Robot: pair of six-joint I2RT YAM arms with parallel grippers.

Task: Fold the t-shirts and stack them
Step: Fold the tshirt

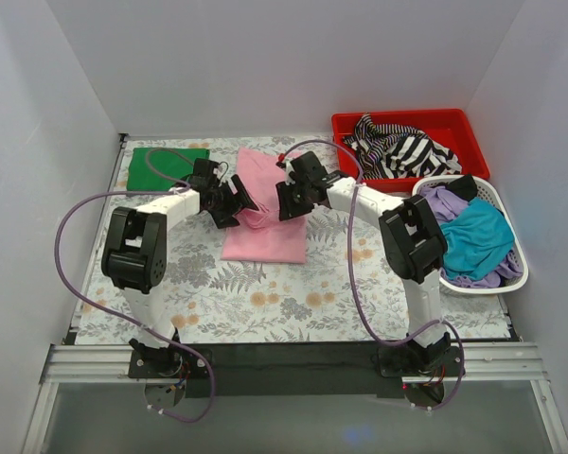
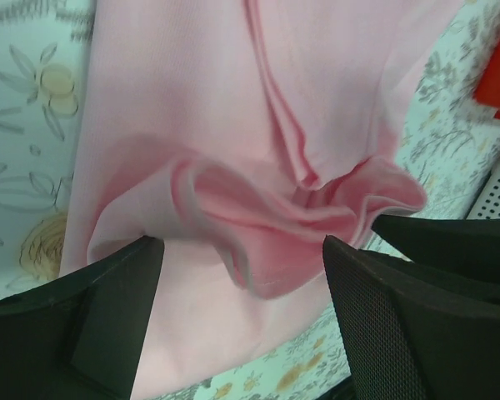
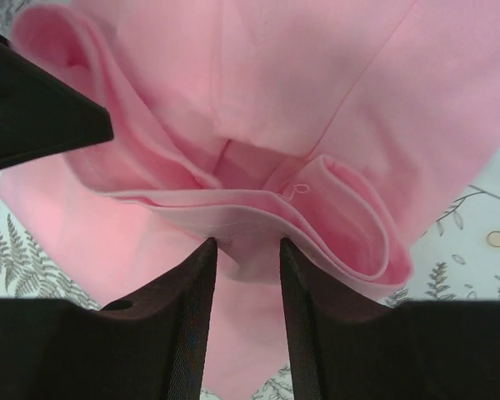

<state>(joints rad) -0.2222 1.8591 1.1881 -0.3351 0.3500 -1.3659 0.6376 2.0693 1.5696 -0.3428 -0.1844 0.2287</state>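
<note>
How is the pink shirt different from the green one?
The pink shirt lies in the middle of the table, only partly folded, with a raised bunch of cloth; the green shirt is a neat flat rectangle at the far left corner. The pink shirt looks larger than the green shirt. The right gripper is part open at the pink shirt; no gripper is at the green shirt. Both are plain, single-coloured cloth.
</note>
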